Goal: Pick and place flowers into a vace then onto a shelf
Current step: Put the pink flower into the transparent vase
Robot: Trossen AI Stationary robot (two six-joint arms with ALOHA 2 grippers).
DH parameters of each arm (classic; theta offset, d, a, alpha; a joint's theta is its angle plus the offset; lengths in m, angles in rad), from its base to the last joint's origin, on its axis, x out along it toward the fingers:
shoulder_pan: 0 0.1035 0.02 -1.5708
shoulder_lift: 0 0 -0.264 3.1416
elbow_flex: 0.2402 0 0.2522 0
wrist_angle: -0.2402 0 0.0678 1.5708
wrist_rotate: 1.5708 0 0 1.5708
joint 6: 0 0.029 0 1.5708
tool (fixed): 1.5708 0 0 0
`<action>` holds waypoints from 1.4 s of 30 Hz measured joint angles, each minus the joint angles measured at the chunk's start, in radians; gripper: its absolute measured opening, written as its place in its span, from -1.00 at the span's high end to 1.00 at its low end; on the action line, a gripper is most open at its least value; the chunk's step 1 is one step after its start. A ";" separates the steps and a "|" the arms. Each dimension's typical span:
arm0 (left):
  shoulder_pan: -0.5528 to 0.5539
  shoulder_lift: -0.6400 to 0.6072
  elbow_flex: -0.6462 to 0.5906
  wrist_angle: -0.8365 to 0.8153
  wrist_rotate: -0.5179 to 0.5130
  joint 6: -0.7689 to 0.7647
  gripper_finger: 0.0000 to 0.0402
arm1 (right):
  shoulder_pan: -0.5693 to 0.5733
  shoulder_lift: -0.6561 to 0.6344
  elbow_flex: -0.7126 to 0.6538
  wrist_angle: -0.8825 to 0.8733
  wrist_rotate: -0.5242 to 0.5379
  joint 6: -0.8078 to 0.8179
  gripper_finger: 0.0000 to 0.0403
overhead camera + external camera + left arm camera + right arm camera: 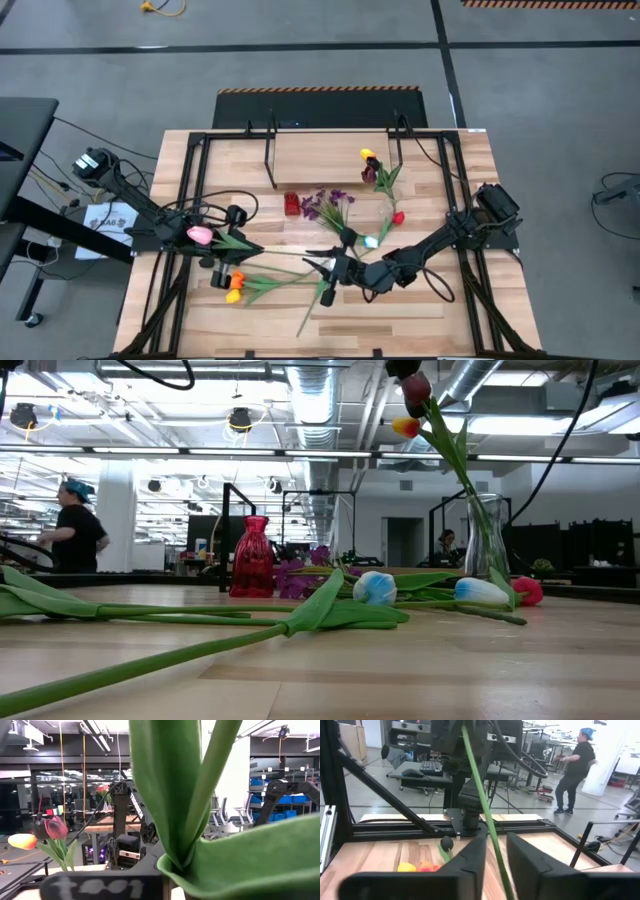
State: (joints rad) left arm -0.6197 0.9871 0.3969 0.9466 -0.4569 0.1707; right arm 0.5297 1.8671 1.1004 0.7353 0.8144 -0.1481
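pink tulip (200,234) lifted off the table at left, stem running right. orange and yellow tulips (235,287) lie flat near the front left. white tulip (375,587) and red tulip (398,217) lie mid-table, purple sprig (328,205) beside them. clear vase (485,540) upright with yellow and maroon tulips (369,165) in it. shelf (330,160) at the back.

Likely robotics lab — exposed ducts (330,400), workbenches (427,772)
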 joint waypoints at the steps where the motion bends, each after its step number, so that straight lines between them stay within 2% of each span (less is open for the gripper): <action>1: 0.000 0.000 0.000 0.000 0.005 0.000 0.99 | 0.005 0.000 0.000 0.000 0.000 -0.011 0.56; 3: 0.000 0.000 0.001 -0.003 0.007 -0.002 0.99 | 0.018 -0.001 0.004 -0.004 0.000 -0.033 0.41; 6: 0.000 -0.008 0.040 -0.098 0.007 -0.020 0.99 | 0.044 -0.003 0.025 -0.029 0.000 -0.055 0.17; 10: 0.011 -0.012 0.149 -0.347 0.009 -0.078 0.99 | 0.088 -0.003 0.077 -0.111 0.002 -0.097 -0.12; 13: 0.027 0.006 0.244 -0.553 0.042 -0.135 1.00 | 0.112 -0.003 0.123 -0.140 0.007 -0.098 -0.24; 17: 0.057 0.068 0.333 -0.726 0.118 -0.194 1.00 | 0.130 -0.003 0.171 -0.152 0.036 -0.135 -0.26; 21: 0.093 0.155 0.393 -0.760 0.221 -0.201 1.00 | 0.124 -0.003 0.197 -0.153 0.031 -0.149 -0.25; 24: 0.121 0.229 0.428 -0.777 0.256 -0.199 1.00 | 0.113 -0.003 0.200 -0.154 0.022 -0.149 -0.22; 33: 0.183 0.381 0.502 -0.764 0.299 -0.181 1.00 | 0.097 -0.003 0.200 -0.162 0.018 -0.149 -0.13; 42: 0.197 0.451 0.531 -0.694 0.368 -0.174 1.00 | 0.075 -0.003 0.200 -0.184 -0.005 -0.141 -0.08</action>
State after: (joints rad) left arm -0.4225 1.4376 0.9276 0.2527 -0.0894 -0.0035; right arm 0.6048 1.8641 1.3006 0.5512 0.8097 -0.2887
